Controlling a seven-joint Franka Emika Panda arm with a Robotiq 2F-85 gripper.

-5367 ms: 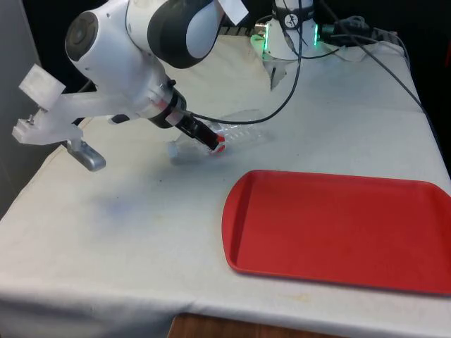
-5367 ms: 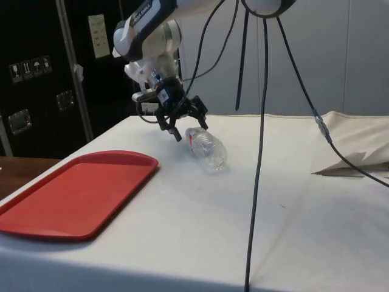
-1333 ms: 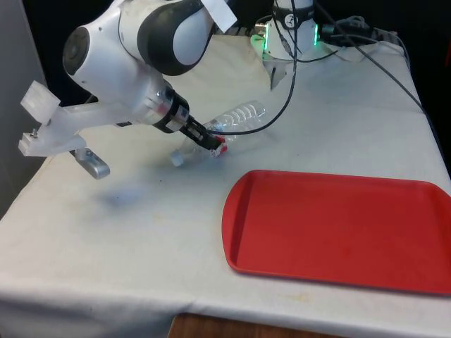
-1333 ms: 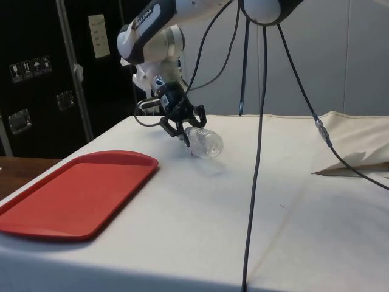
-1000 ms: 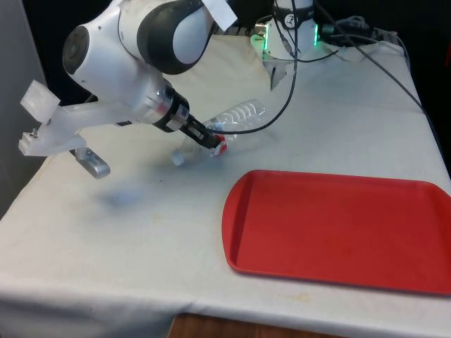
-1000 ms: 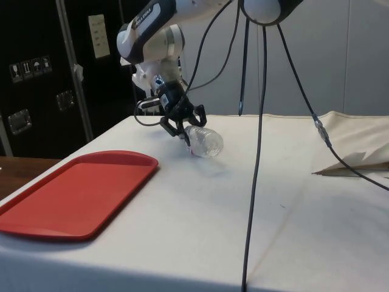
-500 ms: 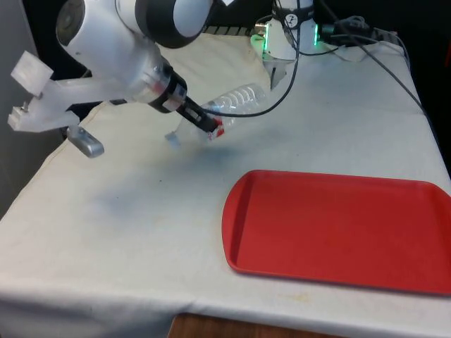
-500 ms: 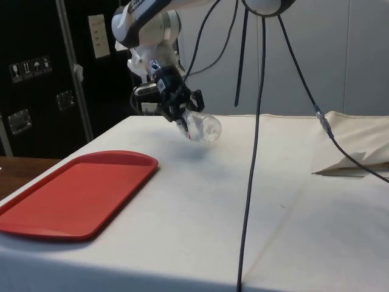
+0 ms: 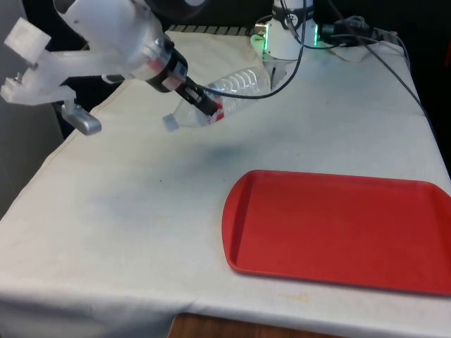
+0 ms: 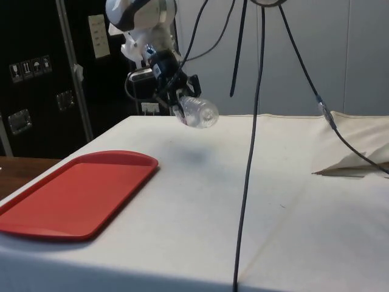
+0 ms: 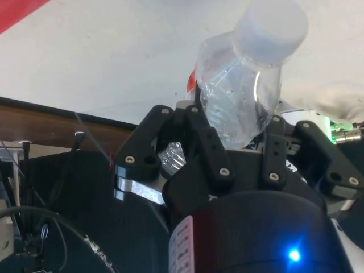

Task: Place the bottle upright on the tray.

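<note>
A clear plastic bottle is being held aloft by the gripper, clamped around the middle — cap end free, body lying tilted. It is being carried at about ten o'clock from the red tray, well apart. Apparently empty, it is judged light, crushable and slippery — best gripped gently.
</note>
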